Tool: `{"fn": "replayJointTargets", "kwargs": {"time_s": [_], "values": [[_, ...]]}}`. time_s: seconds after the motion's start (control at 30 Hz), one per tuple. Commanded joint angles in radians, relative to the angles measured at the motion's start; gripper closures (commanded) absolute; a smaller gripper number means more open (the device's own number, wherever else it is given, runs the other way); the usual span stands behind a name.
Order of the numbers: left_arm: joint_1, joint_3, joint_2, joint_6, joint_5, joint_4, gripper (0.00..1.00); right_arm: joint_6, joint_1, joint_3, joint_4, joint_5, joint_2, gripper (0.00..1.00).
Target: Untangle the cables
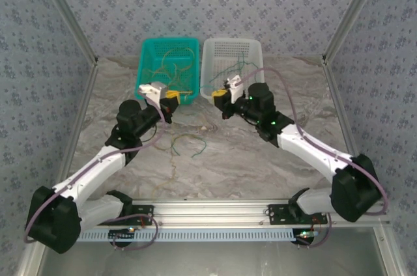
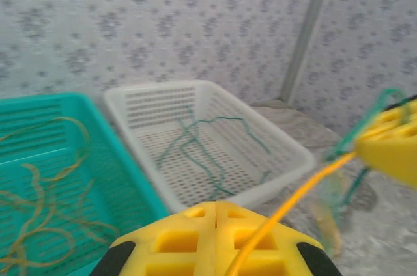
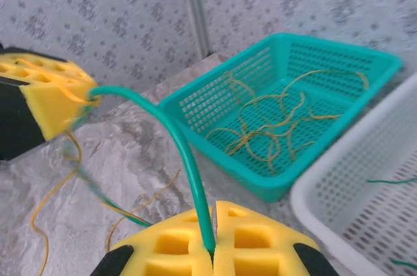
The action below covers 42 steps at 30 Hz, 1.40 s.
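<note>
Left gripper (image 2: pixel 215 209) is clamped on the yellow cable (image 2: pixel 293 196), right gripper (image 3: pixel 213 216) on the green cable (image 3: pixel 177 140), both strung between them just in front of the teal basket (image 1: pixel 171 40) and white basket (image 1: pixel 233 40). I'd pull apart slow and level so the snag slides instead of cinching

**Papered booth, marbled worktop**

From my screen I see walls (image 1: pixel 208 2) on three sides, covered in grey-blue paper with a small repeating flower print. Two silvery metal posts (image 1: pixel 65 12) slant up from the back corners. The worktop (image 1: pixel 247 159) is pale, veined like marble in grey and beige. A ribbed aluminium rail (image 1: pixel 208 209) runs along its near edge. The light is soft and even, with faint shadows.
</note>
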Motion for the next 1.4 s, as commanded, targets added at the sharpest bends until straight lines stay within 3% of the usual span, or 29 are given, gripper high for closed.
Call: {"fn": "replayJointTargets", "kwargs": {"time_s": [0.0,0.3,0.6,0.83,1.07,1.37], "values": [[0.048,-0.012,-0.061,-0.029,-0.098,-0.002,1.00,0.067,-0.069,-0.035,-0.086,0.072,-0.065,1.00],[0.158,-0.053,-0.125,-0.105,-0.216,-0.017,1.00,0.204,-0.274,-0.089,-0.168,0.156,-0.198,1.00],[0.231,0.009,-0.137,-0.125,-0.179,-0.029,1.00,0.271,-0.420,-0.107,-0.210,0.142,-0.314,1.00],[0.231,0.175,-0.075,-0.125,-0.121,-0.015,1.00,0.289,-0.419,-0.134,-0.193,0.110,-0.318,1.00],[0.231,0.393,0.026,-0.013,-0.109,0.021,1.00,0.290,-0.419,-0.143,-0.191,0.118,-0.319,1.00],[0.240,0.890,0.404,0.118,0.010,0.044,1.00,0.297,-0.419,-0.167,-0.175,0.147,-0.315,1.00]]}}
